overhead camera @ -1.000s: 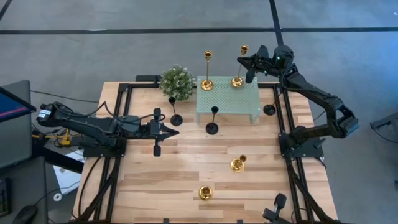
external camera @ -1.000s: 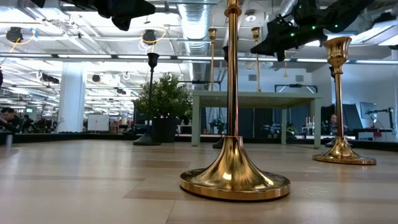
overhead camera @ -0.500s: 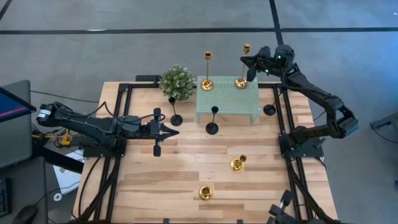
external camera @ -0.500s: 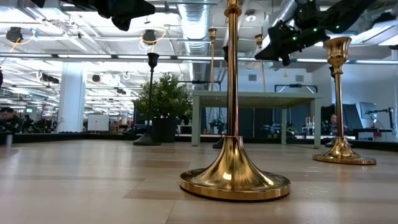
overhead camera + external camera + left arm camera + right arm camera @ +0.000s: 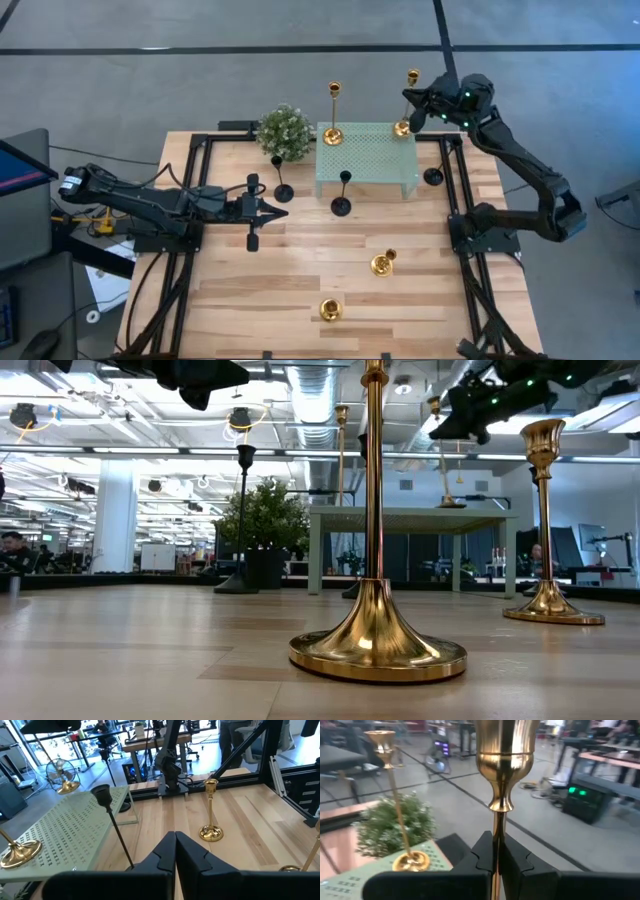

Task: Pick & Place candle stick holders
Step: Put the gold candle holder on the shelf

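My right gripper [image 5: 413, 101] is shut on a tall gold candle stick holder [image 5: 409, 100] at the far right corner of the mint green perforated stand [image 5: 365, 160]. A second tall gold holder [image 5: 333, 112] stands by its base on the stand's far left part. One black holder stands on the table in front of the stand, another stands to the stand's left, and a third [image 5: 433, 177] stands to its right. Two short gold holders [image 5: 382, 264] [image 5: 331, 310] stand nearer. My left gripper [image 5: 286, 210] is shut and empty over the table's left half. My right gripper pinches the tall gold holder's thin stem [image 5: 495, 827] between its two fingers, below the cup [image 5: 505, 750]. The fingers come level from the table's far right side and lie across the stem. The holder stands near upright. Whether its base [image 5: 447, 503] rests on the stand's top I cannot tell.
A round green bushy plant [image 5: 285, 131] stands at the stand's left far corner. Black frame rails [image 5: 455, 215] run along the table's left and right sides. Bare wood lies in the near left part of the table [image 5: 250, 300].
My right gripper has gone toward the table's right edge with the tall gold holder. The holder has stayed near upright, and its base has moved from the stand's far middle to its far right corner.
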Controlling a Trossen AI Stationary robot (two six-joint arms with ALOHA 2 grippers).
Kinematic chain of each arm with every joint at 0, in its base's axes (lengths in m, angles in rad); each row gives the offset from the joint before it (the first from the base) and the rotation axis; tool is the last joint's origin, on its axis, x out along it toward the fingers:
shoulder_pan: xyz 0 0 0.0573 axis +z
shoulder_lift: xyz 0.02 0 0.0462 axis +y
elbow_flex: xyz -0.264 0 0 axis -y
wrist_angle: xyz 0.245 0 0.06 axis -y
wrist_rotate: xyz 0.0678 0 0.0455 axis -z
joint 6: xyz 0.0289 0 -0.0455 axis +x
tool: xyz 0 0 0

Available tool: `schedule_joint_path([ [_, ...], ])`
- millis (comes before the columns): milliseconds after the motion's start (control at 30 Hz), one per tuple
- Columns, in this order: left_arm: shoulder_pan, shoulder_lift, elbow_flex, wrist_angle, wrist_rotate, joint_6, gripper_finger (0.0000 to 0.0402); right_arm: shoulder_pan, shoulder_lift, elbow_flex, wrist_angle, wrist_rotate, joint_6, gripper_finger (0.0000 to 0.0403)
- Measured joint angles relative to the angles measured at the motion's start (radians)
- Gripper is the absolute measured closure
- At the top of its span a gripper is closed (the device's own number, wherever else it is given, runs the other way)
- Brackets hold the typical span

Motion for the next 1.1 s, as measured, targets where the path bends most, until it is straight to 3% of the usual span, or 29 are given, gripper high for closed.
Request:
schedule_joint_path([
  [933, 0.0, 0.0, 0.0, 0.0, 0.0, 0.0, 0.0393, -0.007, 0.084, 0.0, 0.047, 0.005, 0.004, 0.0402],
  [1100, 0.0, 0.0, 0.0, 0.0, 0.0, 0.007, 0.0395, 0.017, 0.084, 0.0, 0.142, -0.128, 0.073, 0.0402],
])
